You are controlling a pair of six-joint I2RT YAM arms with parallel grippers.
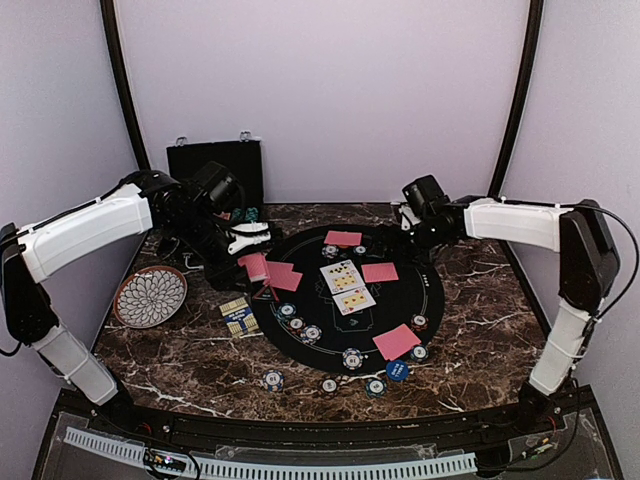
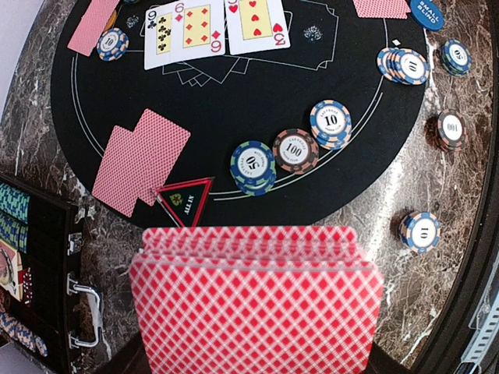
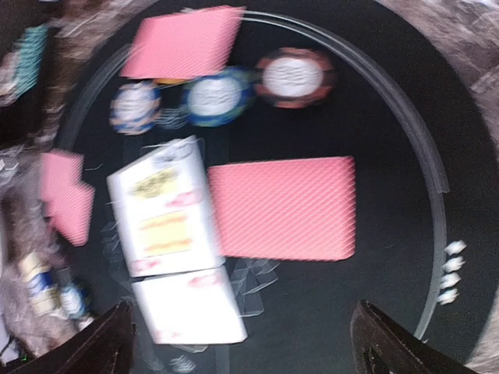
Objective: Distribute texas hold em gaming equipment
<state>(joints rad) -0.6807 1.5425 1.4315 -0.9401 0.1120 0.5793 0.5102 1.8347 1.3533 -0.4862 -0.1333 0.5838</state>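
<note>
A fanned stack of red-backed playing cards (image 2: pixel 257 304) is pinched by the left gripper (image 1: pixel 252 243), while the right gripper (image 3: pixel 245 343) is spread wide and empty above the black mat (image 3: pixel 382 125).

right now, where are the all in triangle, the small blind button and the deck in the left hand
all in triangle (image 2: pixel 185 201), left wrist view, centre of its dark face
small blind button (image 2: pixel 426 12), left wrist view, blue face at the top edge
deck (image 2: pixel 257 304), left wrist view, back of the top card
</note>
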